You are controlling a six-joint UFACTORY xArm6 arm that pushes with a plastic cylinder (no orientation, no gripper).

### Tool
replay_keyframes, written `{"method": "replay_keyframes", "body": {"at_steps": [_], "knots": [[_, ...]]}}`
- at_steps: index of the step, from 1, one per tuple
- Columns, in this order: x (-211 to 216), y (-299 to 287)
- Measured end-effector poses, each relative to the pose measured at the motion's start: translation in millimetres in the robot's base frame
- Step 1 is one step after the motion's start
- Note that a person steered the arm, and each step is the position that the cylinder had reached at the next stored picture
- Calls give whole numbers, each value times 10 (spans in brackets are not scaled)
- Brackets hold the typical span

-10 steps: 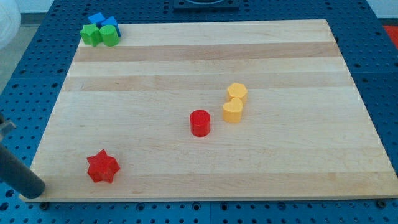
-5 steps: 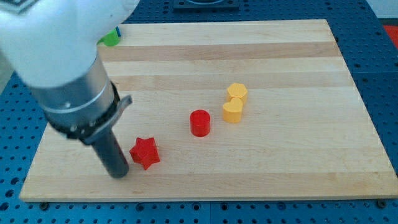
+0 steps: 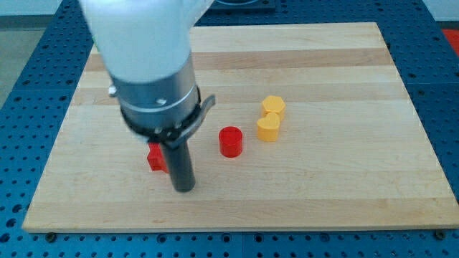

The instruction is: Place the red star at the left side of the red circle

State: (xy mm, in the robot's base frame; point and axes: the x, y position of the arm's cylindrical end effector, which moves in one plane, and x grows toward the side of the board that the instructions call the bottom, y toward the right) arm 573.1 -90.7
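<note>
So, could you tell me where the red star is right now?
The red star sits left of centre in the camera view, partly hidden behind my tip, to the left of the red circle.

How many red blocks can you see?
2: the red circle at the board's middle, and the red star to its left, partly hidden behind the rod. The arm may hide more.

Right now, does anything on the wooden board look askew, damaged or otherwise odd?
Nothing stands out. The red star block lies flat, half hidden behind my tip, to the view's left of the upright red circle block. Two yellow blocks touch each other. The wooden board looks unmarked.
</note>
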Motion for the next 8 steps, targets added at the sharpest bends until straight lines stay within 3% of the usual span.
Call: {"method": "replay_keyframes", "body": {"at_steps": [1, 2, 4, 6, 7, 8], "knots": [[-65, -479], [-351, -463], [-385, 65], [-325, -1082], [-596, -1115], [-714, -763]]}}
